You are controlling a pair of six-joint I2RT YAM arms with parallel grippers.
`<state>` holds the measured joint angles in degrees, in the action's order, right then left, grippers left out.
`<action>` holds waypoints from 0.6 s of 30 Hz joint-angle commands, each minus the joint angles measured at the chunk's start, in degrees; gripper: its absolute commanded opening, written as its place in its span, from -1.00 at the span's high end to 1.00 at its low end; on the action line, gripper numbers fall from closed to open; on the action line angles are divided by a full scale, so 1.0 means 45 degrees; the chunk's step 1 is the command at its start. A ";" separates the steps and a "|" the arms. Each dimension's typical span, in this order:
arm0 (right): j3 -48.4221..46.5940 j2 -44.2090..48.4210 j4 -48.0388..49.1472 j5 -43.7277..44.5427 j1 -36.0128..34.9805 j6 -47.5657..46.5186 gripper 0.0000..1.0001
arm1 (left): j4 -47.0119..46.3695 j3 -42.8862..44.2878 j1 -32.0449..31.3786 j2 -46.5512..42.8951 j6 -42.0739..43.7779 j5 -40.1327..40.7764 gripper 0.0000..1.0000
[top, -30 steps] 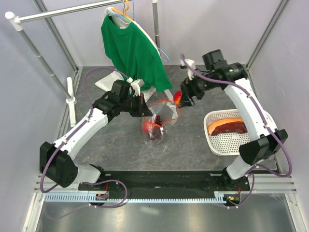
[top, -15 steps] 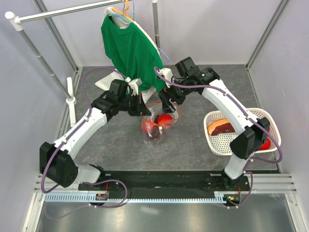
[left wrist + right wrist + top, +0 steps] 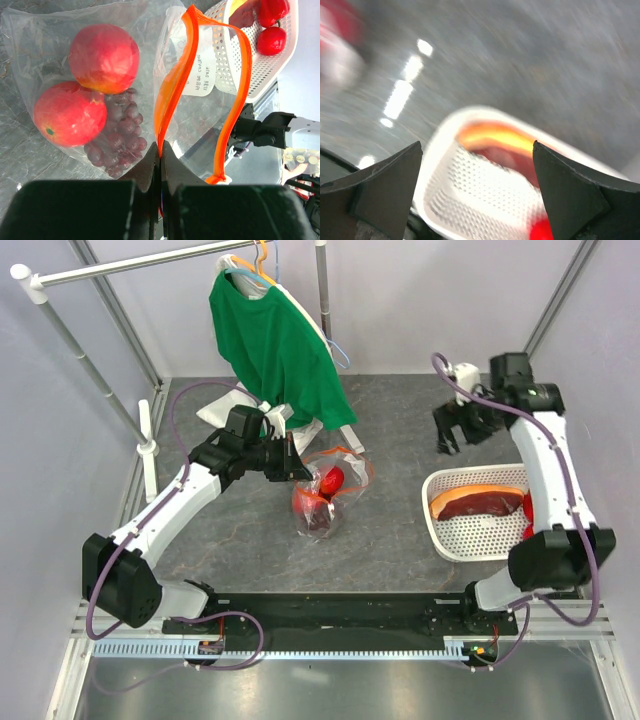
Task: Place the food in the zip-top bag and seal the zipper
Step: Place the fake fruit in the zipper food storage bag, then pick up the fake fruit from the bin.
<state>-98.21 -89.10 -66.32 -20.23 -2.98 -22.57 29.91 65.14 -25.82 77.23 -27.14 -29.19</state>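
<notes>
Left end effector [image 3: 160,150] pinching zipper [image 3: 191,40]; right end effector [image 3: 462,434] wide, empty; zip-top bag [image 3: 45,40] mouth upward.

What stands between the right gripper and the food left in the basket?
Nothing visible. The right gripper hangs open just beyond the basket; the red fruits lie uncovered along one side, beside a dark red slab.

Work cell seen from above: a dark grey mottled table [image 3: 400,540] enclosed by pale lilac walls [image 3: 60,440] and metal corner posts [image 3: 548,310], with a white rail [image 3: 130,264] at rear left carrying a green shirt [image 3: 275,350] on a hanger [image 3: 262,258].
</notes>
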 commanded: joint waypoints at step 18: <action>0.7739 0.2553 0.1202 0.7990 0.7518 -0.4965 -0.96 | -0.0260 -0.0004 0.0094 -0.0405 0.0288 -0.0486 0.96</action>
<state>-66.85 -80.58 -66.70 11.84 29.45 -41.08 29.89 65.14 -25.76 77.21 -27.14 -30.20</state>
